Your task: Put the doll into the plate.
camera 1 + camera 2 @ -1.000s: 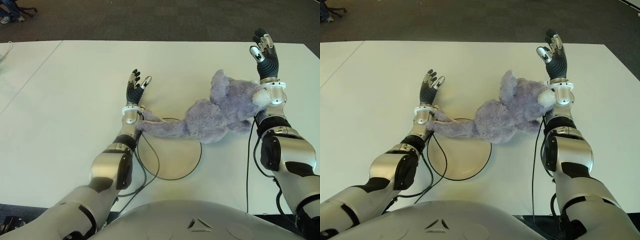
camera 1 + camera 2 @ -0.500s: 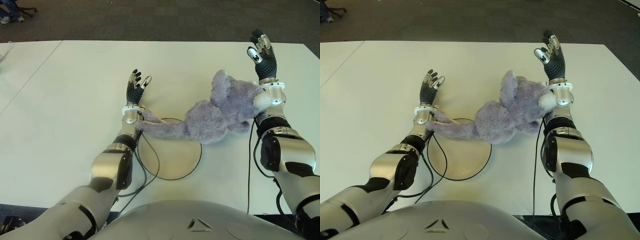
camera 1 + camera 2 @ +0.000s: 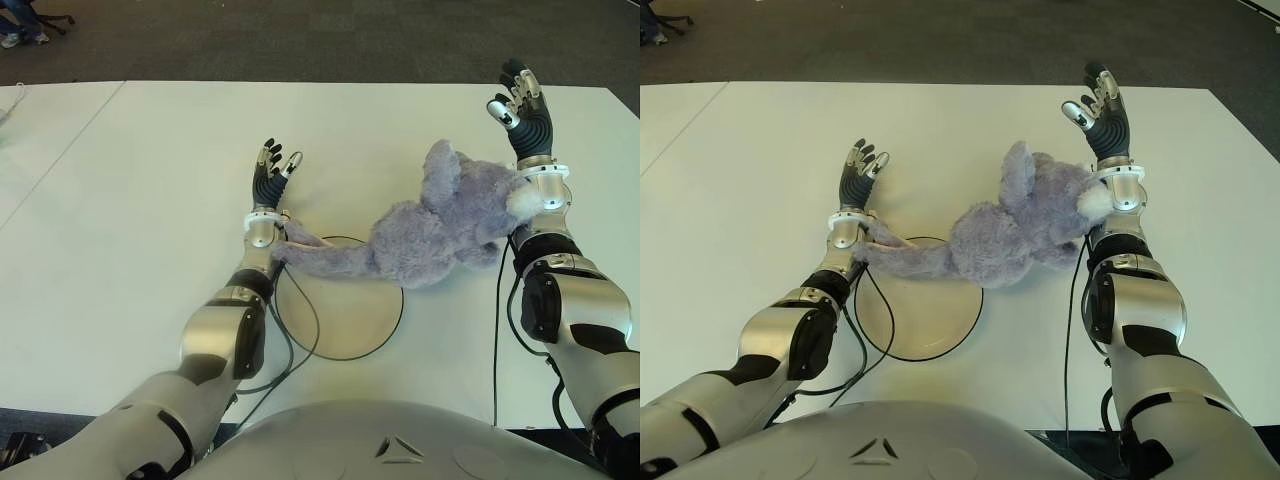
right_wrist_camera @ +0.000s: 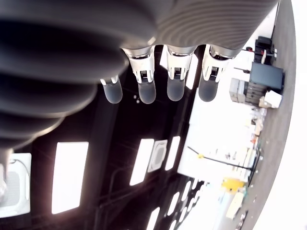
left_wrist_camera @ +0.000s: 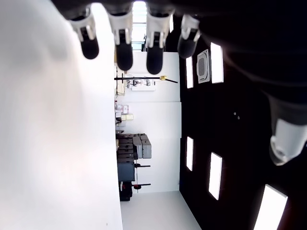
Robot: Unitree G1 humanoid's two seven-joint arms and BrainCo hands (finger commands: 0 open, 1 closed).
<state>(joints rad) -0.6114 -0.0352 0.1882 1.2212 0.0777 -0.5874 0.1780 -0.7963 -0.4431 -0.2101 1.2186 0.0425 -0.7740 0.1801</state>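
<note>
- Our left hand [image 3: 270,176] and right hand [image 3: 524,108] are reaching out, fingers spread, gripping nothing.
- The doll [image 3: 430,228] is lying between our wrists, its tail overlapping the plate [image 3: 340,325] rim on the white surface [image 3: 150,200].

A fluffy lavender-grey doll [image 3: 430,232] sprawls on its side across the far rim of a round cream plate [image 3: 340,315] edged in black, one long limb stretched over the plate's rim, its body and head lying mostly off the plate.
</note>
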